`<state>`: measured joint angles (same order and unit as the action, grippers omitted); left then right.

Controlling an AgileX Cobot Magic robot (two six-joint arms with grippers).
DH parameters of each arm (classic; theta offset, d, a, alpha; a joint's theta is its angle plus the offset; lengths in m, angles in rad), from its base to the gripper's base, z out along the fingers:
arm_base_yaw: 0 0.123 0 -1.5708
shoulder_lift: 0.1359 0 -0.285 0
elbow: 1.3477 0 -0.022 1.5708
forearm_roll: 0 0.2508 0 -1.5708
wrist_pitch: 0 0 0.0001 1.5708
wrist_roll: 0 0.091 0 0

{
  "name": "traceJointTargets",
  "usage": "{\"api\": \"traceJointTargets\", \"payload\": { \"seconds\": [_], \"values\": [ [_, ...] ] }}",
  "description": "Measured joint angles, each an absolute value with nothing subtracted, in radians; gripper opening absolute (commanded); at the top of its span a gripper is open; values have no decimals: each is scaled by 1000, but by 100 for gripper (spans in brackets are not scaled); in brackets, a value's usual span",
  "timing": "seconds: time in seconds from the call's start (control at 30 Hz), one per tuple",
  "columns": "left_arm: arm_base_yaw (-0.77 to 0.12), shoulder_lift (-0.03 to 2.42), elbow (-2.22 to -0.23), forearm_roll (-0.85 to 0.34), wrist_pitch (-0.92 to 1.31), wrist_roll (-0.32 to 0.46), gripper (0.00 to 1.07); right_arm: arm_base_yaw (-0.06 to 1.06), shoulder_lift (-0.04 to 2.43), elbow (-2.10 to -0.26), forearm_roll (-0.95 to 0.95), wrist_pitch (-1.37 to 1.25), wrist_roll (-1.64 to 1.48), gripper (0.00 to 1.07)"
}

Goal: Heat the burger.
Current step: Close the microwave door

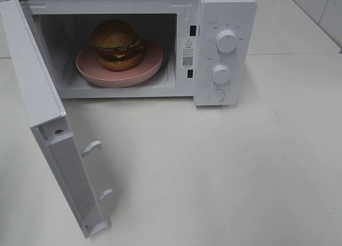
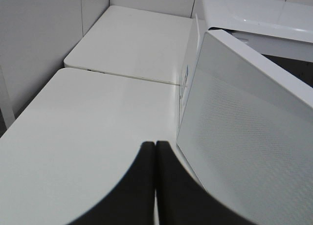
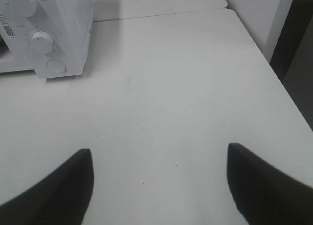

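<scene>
The burger (image 1: pixel 117 44), with a golden-brown bun and lettuce and red layers, sits on a pink plate (image 1: pixel 149 69) inside the white microwave (image 1: pixel 224 10). The microwave door (image 1: pixel 40 104) stands wide open, swung out to the left. In the left wrist view my left gripper (image 2: pixel 155 151) is shut with nothing between its fingers, just outside the door's outer face (image 2: pixel 249 137). My right gripper (image 3: pixel 159 159) is open above bare table, away from the microwave's knob panel (image 3: pixel 44 39). Neither gripper shows in the exterior high view.
Two knobs (image 1: pixel 226 41) and a round button (image 1: pixel 216 95) sit on the microwave's right panel. The white table (image 1: pixel 224 171) stretches in front and to the right. A wall and a table seam (image 2: pixel 122 76) lie to the left of the door.
</scene>
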<state>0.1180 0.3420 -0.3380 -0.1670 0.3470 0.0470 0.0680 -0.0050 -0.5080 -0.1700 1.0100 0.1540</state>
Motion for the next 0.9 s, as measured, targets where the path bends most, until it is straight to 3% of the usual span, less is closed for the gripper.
{"api": "traceJointTargets", "payload": {
  "seconds": [0.23, 0.3, 0.6, 0.77, 0.83, 0.87, 0.9],
  "values": [
    [118, 400, -232, -239, 88, 47, 0, 68, -5, -508, -170, 1010, 154, 72],
    [118, 439, -160, -257, -81, 47, 0, 68, -5, -508, -170, 1010, 154, 72],
    [118, 567, -96, -219, -280, 20, 0, 68, -5, -508, -170, 1010, 154, 72],
    [118, 648, -96, -127, -322, -52, 0, 68, -5, -508, -170, 1010, 154, 72],
    [118, 703, -96, 0, -369, -149, 0, 68, -5, -508, -170, 1010, 154, 72],
    [118, 703, -96, 0, -369, -149, 0, 68, -5, -508, -170, 1010, 154, 72],
    [118, 732, -96, 108, -407, -236, 0, 68, -5, -508, -170, 1010, 154, 72]
  ]
}}
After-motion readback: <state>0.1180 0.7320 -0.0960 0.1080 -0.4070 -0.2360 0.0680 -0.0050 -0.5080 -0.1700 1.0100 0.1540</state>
